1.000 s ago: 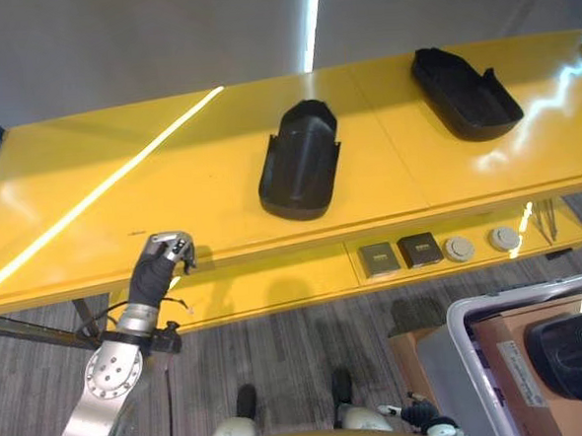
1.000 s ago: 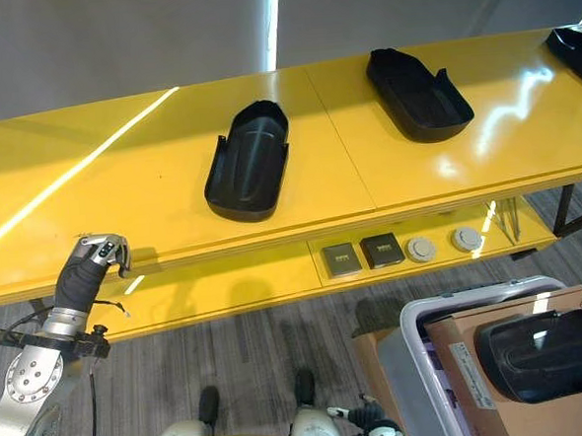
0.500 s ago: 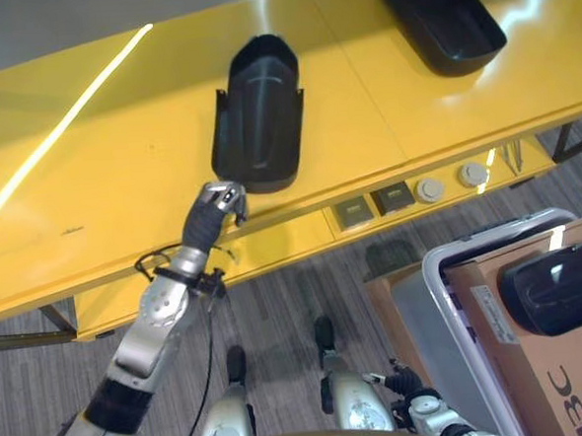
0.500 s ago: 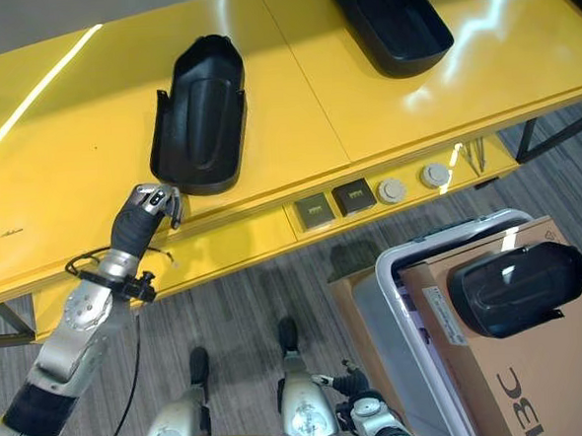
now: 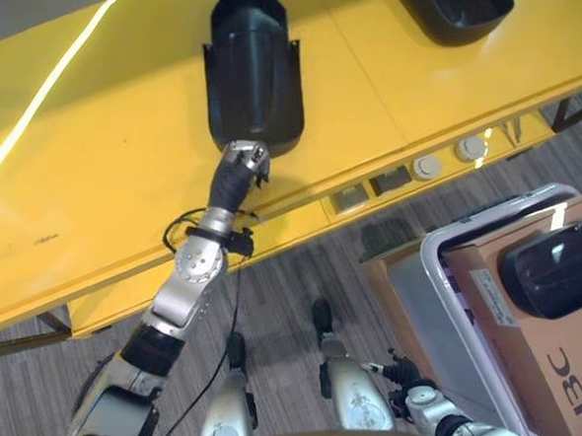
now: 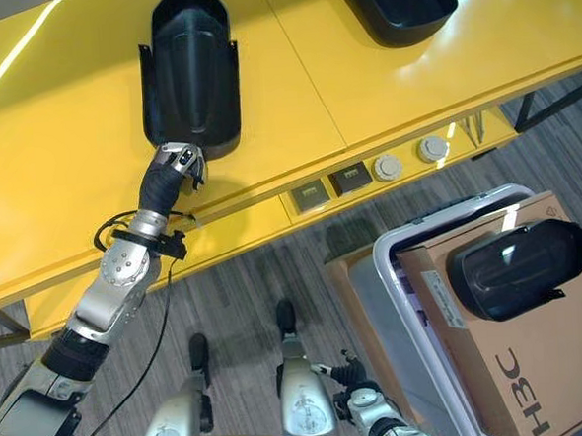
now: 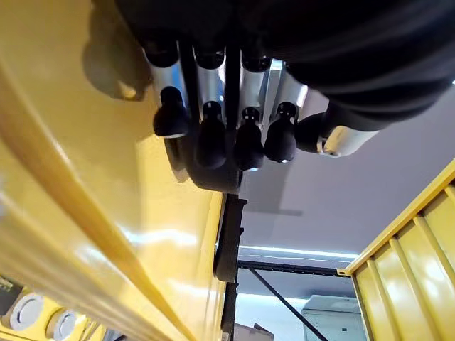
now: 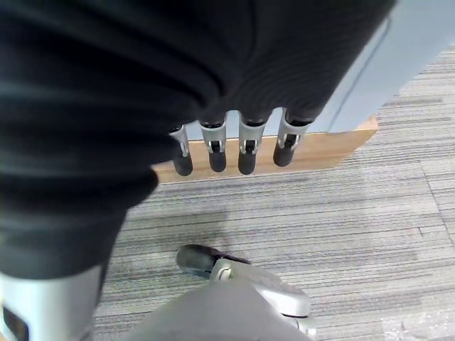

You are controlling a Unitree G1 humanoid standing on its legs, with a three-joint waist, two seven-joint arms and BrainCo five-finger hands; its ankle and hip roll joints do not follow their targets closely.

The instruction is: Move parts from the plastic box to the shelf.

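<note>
Left hand [image 5: 243, 168] reaches over the yellow shelf [image 5: 119, 159], fingers closed, tips just at the near end of a black part [image 5: 252, 67] lying on top. A 2nd part [image 5: 451, 1] sits further right on the shelf. Another part [image 6: 516, 268] rests on cardboard [image 6: 537, 361] in the plastic box [image 6: 400, 300], lower right. Right hand [image 8: 234, 149] hangs over carpet w/ fingers straight, empty.

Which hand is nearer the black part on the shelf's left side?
Left. The left hand sits right at the near end of the black part on the shelf. The right hand hangs low over the floor beside a box.
</note>
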